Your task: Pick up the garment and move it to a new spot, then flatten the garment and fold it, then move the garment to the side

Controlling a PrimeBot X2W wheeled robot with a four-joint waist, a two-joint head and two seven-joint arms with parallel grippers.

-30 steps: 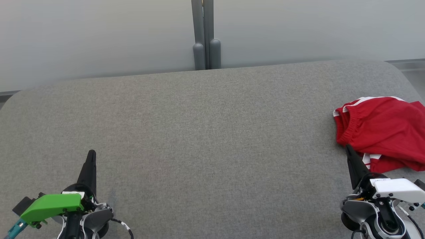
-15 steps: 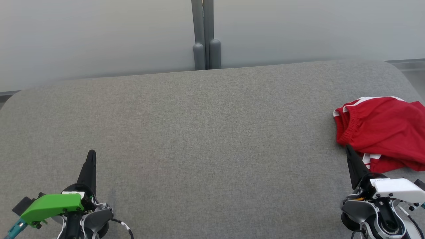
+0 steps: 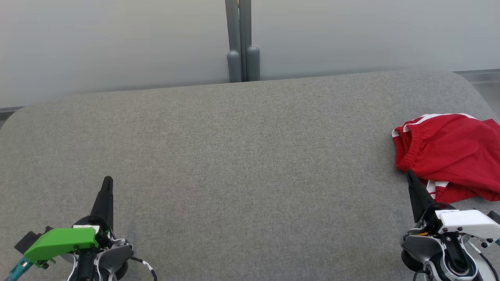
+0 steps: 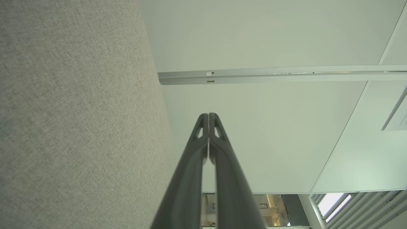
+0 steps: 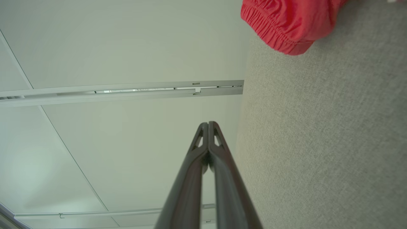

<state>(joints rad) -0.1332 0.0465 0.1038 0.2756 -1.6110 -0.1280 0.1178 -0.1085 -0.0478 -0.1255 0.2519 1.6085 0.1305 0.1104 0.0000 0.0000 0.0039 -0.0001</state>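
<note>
Flat grey worktop [image 3: 234, 156] of coarse woven fabric, with rounded far corners. At its right edge, a crumpled red garment [image 3: 449, 156] of soft cloth: gathered elastic waistband, white stripe trim, loose folds. Right part cut off by the picture's border, so overall shape hard to make out.

Near the front left corner, left gripper [image 3: 107, 180]: long dark tapered fingers pressed together, nothing between them. Near the front right corner, right gripper [image 3: 408, 172]: likewise closed and empty, tip just beside the garment's near hem. Contact impossible to judge from the head view; apart from the cloth in the right wrist view.

Behind the far edge, pale matte wall panels [image 3: 117, 39] and a grey rounded post [image 3: 243, 47].
</note>
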